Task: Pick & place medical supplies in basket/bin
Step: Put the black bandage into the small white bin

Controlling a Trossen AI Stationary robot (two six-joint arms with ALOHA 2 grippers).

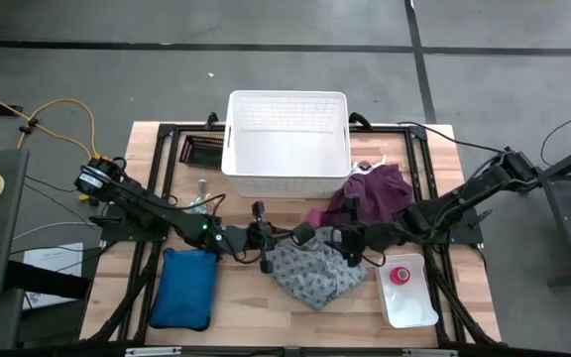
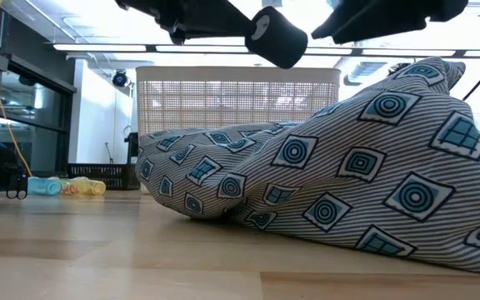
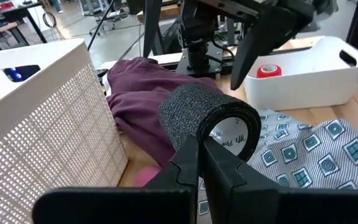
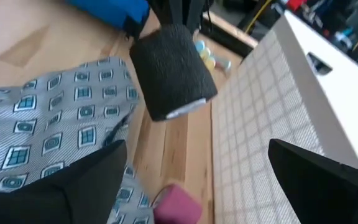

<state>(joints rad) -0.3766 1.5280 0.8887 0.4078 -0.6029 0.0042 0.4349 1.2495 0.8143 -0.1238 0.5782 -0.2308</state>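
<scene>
Step in hand: hand over roll, L gripper to R. L gripper [image 3: 194, 149] has its 2 fingers pinched on a black, rough-textured tape roll [image 3: 207, 121], held in air above the grey square-patterned cloth [image 1: 315, 273], near the white mesh plastic basket [image 1: 287, 178]. Next: R gripper closes on roll, L lets go. R gripper [image 4: 194, 180] spread wide, nearby, empty.

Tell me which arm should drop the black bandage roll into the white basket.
Right, after taking it from the left. The left gripper is already shut on the black bandage roll, lifted above the grey patterned cloth, and the white basket stands close by. The right gripper hangs open and holds nothing yet.
</scene>
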